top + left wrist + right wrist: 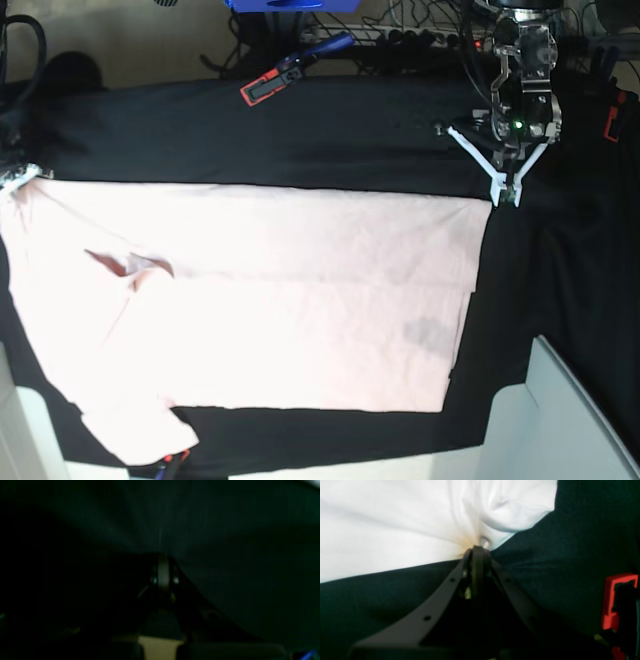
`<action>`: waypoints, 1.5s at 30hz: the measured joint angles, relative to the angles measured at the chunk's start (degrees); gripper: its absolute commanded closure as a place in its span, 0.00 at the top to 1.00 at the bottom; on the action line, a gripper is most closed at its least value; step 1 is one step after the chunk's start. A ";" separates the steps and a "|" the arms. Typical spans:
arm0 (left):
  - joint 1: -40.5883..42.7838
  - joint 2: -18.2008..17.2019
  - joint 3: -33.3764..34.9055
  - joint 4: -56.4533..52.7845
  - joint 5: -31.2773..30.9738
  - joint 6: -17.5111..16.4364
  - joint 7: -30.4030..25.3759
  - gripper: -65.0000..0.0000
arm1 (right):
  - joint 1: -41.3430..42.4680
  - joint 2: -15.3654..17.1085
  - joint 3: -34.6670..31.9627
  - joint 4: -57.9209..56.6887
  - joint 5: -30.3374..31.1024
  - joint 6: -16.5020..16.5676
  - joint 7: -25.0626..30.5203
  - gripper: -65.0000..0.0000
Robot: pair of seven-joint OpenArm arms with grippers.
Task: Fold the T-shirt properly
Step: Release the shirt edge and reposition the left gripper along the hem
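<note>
Black table cloth (pixel 300 130) under soft, limp T-shirt (pixel 270 300). Right gripper (pixel 480 548) pinching its edge; left gripper (pixel 507 195) closed empty upper right. Best grasped at corners.

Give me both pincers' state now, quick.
Left pincer: closed, beside the far right corner of the pale pink cotton T-shirt; a grip on it cannot be told.
Right pincer: closed on the T-shirt's edge.
</note>
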State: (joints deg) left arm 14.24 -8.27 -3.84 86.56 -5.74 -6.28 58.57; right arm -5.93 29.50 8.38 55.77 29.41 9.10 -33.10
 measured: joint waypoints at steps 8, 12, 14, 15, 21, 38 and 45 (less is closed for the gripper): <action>-3.13 1.20 -0.15 7.41 -0.09 0.00 7.56 0.00 | -0.17 -0.35 -0.42 6.03 -2.10 -0.81 -5.57 0.00; -8.07 1.09 0.44 10.40 -0.04 -0.17 10.69 0.00 | 1.20 -0.22 -0.42 10.36 -2.27 -0.81 -9.33 0.00; -10.64 1.27 0.50 8.79 -0.04 -0.20 10.69 0.00 | 3.06 -0.17 -0.48 11.54 -1.77 -0.76 -9.92 0.00; -11.98 1.64 0.48 7.02 0.13 -0.17 10.78 0.00 | 4.09 -0.13 -0.66 11.65 -1.70 -0.70 -10.08 0.00; -18.05 2.05 4.94 -6.58 0.72 -0.13 10.75 0.00 | 9.49 -0.17 -0.90 5.84 -2.27 -0.74 -10.05 0.00; -20.35 2.05 6.64 -17.55 -0.87 -0.33 0.57 0.00 | 14.78 -2.84 -10.40 -5.20 -11.89 -0.68 -3.69 0.00; -15.52 0.11 4.20 -16.13 -4.70 -1.66 -5.40 0.00 | 11.80 -2.62 -10.12 -3.93 -11.69 -0.76 -1.11 0.00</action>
State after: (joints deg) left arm -1.28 -8.16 0.36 70.43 -10.44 -7.94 53.17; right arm 5.87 26.87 -1.74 51.83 17.72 8.34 -34.22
